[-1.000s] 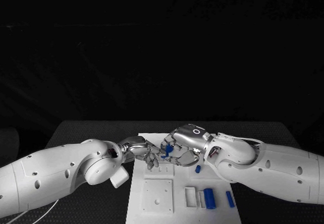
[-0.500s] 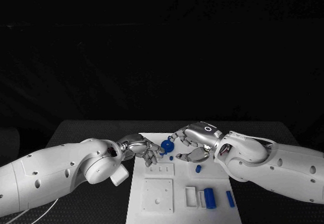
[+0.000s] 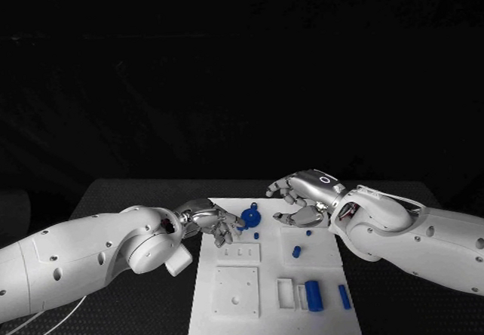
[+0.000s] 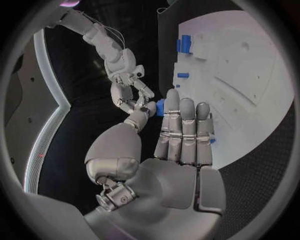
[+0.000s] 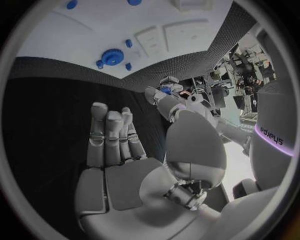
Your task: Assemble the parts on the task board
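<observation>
The right hand (image 3: 302, 197) hovers above the white task board (image 3: 274, 317).

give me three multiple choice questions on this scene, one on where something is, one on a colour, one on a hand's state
1. Where does the long blue cylinder lie?
A. on the task board's near end
B. on the black table
C. in the right hand

2. What colour is the gear at the left hand's fingertips?
A. grey
B. blue
C. white

3. What state is the right hand in?
A. gripping the gear
B. pressing on the board
C. holding nothing

Answers: 1 A, it lies beside a white slot on the plate. 2 B, the head view shows it blue. 3 C, the right wrist view shows bare fingers.
</observation>
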Controlling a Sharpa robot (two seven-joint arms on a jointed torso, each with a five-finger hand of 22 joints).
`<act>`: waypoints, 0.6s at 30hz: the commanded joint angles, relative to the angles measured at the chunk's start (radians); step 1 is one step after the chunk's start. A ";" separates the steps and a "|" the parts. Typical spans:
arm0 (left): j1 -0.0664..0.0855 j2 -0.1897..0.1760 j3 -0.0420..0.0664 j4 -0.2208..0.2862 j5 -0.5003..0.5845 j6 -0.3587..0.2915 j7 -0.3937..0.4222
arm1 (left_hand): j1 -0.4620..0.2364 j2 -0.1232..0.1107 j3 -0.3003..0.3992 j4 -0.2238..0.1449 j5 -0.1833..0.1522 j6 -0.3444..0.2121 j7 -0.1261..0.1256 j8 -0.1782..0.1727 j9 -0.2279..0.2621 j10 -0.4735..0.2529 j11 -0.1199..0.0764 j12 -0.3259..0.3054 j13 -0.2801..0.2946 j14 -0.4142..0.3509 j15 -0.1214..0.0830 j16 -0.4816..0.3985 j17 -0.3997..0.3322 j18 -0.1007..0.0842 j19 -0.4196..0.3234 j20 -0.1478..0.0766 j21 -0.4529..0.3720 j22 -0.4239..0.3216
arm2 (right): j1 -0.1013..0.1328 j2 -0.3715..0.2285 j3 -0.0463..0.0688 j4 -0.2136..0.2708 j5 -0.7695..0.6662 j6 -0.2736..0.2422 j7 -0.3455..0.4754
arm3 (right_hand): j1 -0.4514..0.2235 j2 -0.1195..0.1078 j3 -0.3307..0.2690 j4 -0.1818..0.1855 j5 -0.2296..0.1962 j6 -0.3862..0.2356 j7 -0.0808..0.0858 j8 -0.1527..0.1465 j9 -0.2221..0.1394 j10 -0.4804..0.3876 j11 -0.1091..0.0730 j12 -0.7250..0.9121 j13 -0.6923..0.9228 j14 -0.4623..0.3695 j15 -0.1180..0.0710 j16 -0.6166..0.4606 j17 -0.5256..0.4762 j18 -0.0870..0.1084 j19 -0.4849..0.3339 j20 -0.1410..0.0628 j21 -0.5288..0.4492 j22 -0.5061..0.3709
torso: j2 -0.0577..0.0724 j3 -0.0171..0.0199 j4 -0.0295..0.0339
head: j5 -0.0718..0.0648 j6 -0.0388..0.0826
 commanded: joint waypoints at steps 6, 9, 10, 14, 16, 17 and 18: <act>0.001 0.004 0.000 -0.009 0.175 0.030 0.051 | -0.001 0.011 0.003 -0.003 0.003 0.021 -0.015 0.003 0.002 0.008 -0.003 0.004 0.002 -0.002 -0.007 0.006 0.001 -0.011 0.006 -0.073 0.005 0.024 | 0.000 0.008 0.000 0.005 0.054 0.000 0.014 | 0.015 0.000 0.009 0.001 -0.009 -0.019 0.027 0.011 0.002 -0.002 -0.003 0.010 -0.004 0.001 -0.003 0.003 -0.001 0.020 0.003 0.004 -0.004 0.016 | 0.000 -0.0011 0.0014 | -0.002 0.000; 0.001 0.001 -0.018 -0.013 0.328 0.090 0.113 | -0.009 0.019 0.006 0.010 -0.079 0.005 -0.008 -0.006 -0.001 -0.008 0.003 -0.001 0.000 -0.017 -0.004 0.001 -0.003 -0.015 -0.006 -0.073 0.004 0.022 | 0.000 0.006 0.000 0.003 0.071 0.000 0.016 | 0.019 0.001 0.012 0.002 -0.018 -0.016 0.026 0.013 0.002 -0.002 -0.004 0.011 -0.006 0.001 -0.004 0.003 -0.001 0.020 0.003 0.003 -0.005 0.017 | 0.000 -0.0014 0.0017 | -0.001 0.003; 0.001 -0.001 -0.023 -0.016 0.383 0.127 0.135 | -0.010 0.020 0.007 0.012 -0.081 0.005 -0.008 -0.006 0.000 -0.010 0.004 -0.001 0.001 -0.019 -0.003 0.001 -0.004 -0.016 -0.008 -0.072 0.003 0.022 | 0.000 0.006 0.000 0.000 0.077 0.001 0.016 | 0.020 0.001 0.013 0.002 -0.019 -0.016 0.026 0.014 0.002 -0.002 -0.004 0.011 -0.006 0.001 -0.004 0.003 -0.001 0.020 0.003 0.003 -0.005 0.017 | 0.000 -0.0016 0.0018 | -0.001 0.002; 0.000 -0.002 -0.033 -0.030 0.533 0.248 0.188 | -0.015 0.028 0.009 0.015 -0.098 0.003 -0.008 -0.006 0.002 -0.016 0.007 -0.001 0.001 -0.028 0.001 0.001 -0.006 -0.019 -0.019 -0.070 0.000 0.021 | 0.000 0.005 0.000 -0.007 0.103 0.003 0.023 | 0.021 0.001 0.014 0.003 -0.020 -0.016 0.026 0.014 0.002 -0.002 -0.004 0.011 -0.007 0.001 -0.004 0.003 -0.002 0.020 0.003 0.003 -0.005 0.017 | 0.000 -0.0030 0.0010 | -0.003 0.005; -0.002 -0.007 -0.033 -0.031 0.561 0.279 0.204 | -0.020 0.033 0.008 0.020 -0.129 -0.001 -0.006 -0.006 0.008 -0.023 0.010 -0.002 0.001 -0.036 0.005 -0.001 -0.010 -0.021 -0.026 -0.068 -0.003 0.020 | 0.000 0.004 0.000 -0.005 0.106 0.004 0.029 | 0.021 0.002 0.015 0.004 -0.021 -0.015 0.025 0.014 0.002 -0.002 -0.004 0.011 -0.007 0.001 -0.004 0.003 -0.002 0.020 0.003 0.003 -0.005 0.017 | 0.000 -0.0027 0.0002 | -0.002 0.005; -0.003 -0.009 -0.033 -0.031 0.566 0.293 0.212 | -0.022 0.036 0.008 0.022 -0.141 -0.004 -0.006 -0.006 0.011 -0.025 0.010 -0.003 0.001 -0.038 0.006 -0.002 -0.011 -0.021 -0.028 -0.067 -0.004 0.020 | 0.000 0.004 0.000 -0.004 0.110 0.005 0.032 | 0.022 0.002 0.016 0.004 -0.021 -0.015 0.025 0.014 0.002 -0.002 -0.004 0.012 -0.007 0.001 -0.004 0.003 -0.002 0.020 0.003 0.003 -0.005 0.017 | 0.000 -0.0025 -0.0001 | 0.000 0.006; -0.003 -0.011 -0.033 -0.033 0.566 0.307 0.218 | -0.023 0.038 0.008 0.023 -0.150 -0.006 -0.005 -0.007 0.013 -0.027 0.011 -0.003 0.001 -0.040 0.007 -0.003 -0.012 -0.021 -0.030 -0.066 -0.005 0.020 | 0.000 0.004 0.000 -0.004 0.113 0.004 0.035 | 0.023 0.002 0.017 0.004 -0.021 -0.015 0.025 0.015 0.002 -0.002 -0.005 0.012 -0.007 0.001 -0.005 0.003 -0.002 0.020 0.003 0.003 -0.005 0.017 | 0.000 -0.0024 -0.0001 | 0.000 0.006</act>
